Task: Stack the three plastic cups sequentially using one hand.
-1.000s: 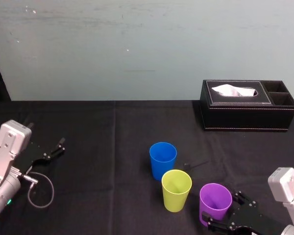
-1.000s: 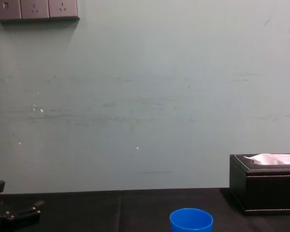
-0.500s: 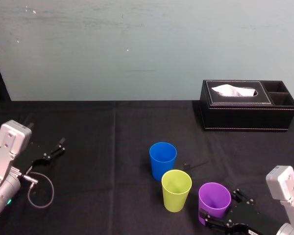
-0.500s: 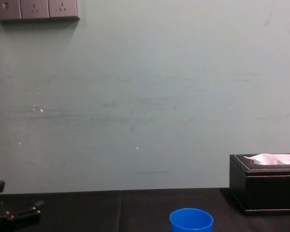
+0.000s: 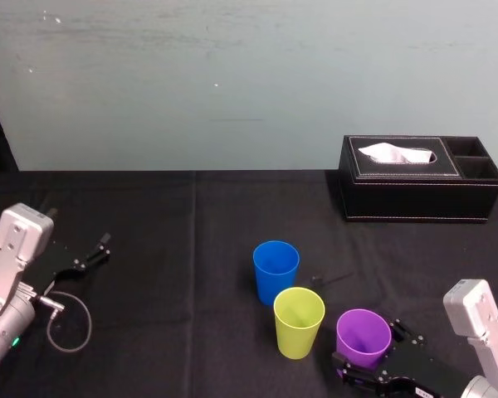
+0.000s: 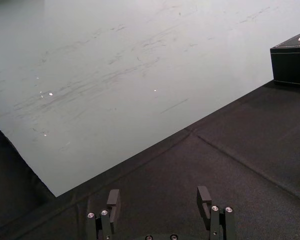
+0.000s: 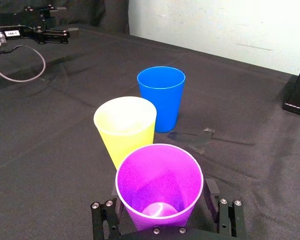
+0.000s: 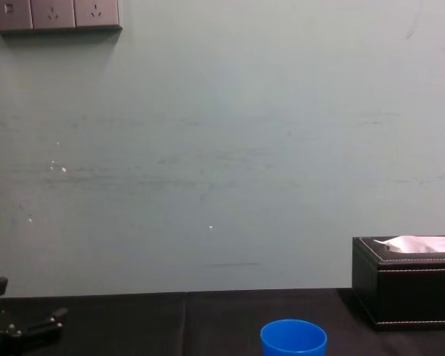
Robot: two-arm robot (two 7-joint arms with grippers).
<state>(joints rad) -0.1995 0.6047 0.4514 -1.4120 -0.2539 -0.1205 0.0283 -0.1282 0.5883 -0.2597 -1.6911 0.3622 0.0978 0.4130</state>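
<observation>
The head camera looks down over the black-clothed table [image 5: 191,249]. The chest camera sits low, facing the pale wall [image 8: 222,148], sharing the bright blue tapered plastic cup [image 8: 293,339] at 6 o'clock and black leather tissue box [image 8: 408,293] at 4. The right wrist camera hugs the purple plastic cup [image 7: 159,186].

The cups [image 5: 299,323] look smooth plastic, the tablecloth [image 5: 149,249] matt fabric, the tissue box [image 5: 419,199] perhaps leather.

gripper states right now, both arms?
Left gripper: open, holding nothing.
Right gripper: open, straddling the purple cup, not yet clamped.
</observation>
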